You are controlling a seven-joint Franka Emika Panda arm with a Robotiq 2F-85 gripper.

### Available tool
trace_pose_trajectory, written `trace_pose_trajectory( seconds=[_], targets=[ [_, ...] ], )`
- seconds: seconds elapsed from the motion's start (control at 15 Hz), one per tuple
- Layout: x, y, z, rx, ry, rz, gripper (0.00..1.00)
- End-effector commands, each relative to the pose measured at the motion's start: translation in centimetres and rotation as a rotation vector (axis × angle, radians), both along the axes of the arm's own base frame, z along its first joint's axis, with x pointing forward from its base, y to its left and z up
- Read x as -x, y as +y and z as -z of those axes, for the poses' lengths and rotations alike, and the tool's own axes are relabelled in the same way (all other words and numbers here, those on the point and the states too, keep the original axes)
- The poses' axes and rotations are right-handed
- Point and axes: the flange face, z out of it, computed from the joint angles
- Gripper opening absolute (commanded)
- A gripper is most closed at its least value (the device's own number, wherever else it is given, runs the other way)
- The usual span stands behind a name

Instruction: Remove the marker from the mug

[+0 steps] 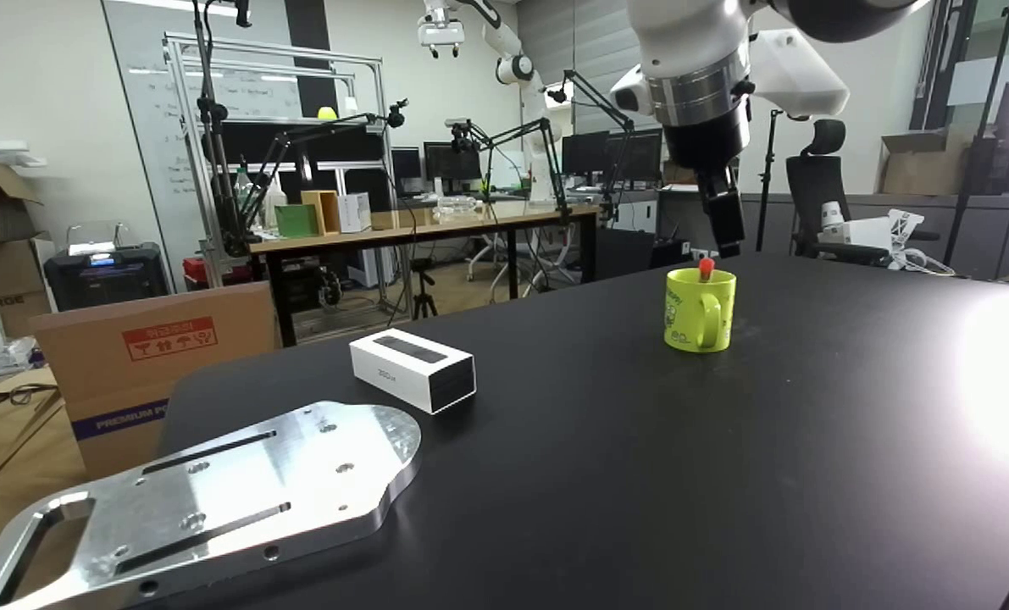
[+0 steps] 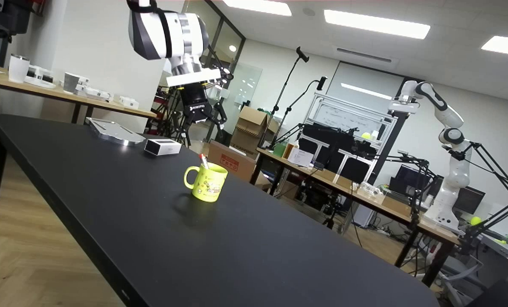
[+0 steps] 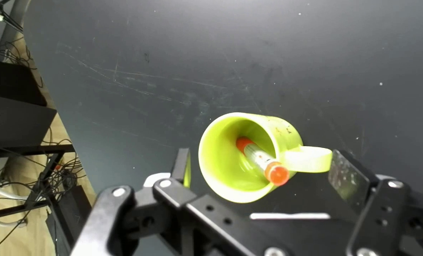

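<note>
A gripper (image 3: 265,171), spread wide, hangs apart from an upright yellow-green mug (image 1: 689,315) on a black surface (image 2: 254,251), the marker (image 3: 260,159) leaning inside, its lower end hidden by the mug in both exterior views.

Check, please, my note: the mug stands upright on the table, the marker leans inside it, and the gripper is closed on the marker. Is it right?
Not quite: the gripper is open, not closed on the marker; the wrist view shows its fingers wide apart. The rest holds: the mug stands upright on the table, and the marker leans inside it.
</note>
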Motion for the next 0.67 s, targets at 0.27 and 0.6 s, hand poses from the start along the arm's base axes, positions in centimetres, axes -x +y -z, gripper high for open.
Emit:
trace_pose_trajectory(
  seconds=[0.27, 0.6],
  targets=[
    [-2.6, -0.1, 3.7, -0.02, -0.027, 0.021, 0.75],
    [-3.2, -0.3, 4.3, -0.032, -0.017, 0.042, 0.45]
  ],
)
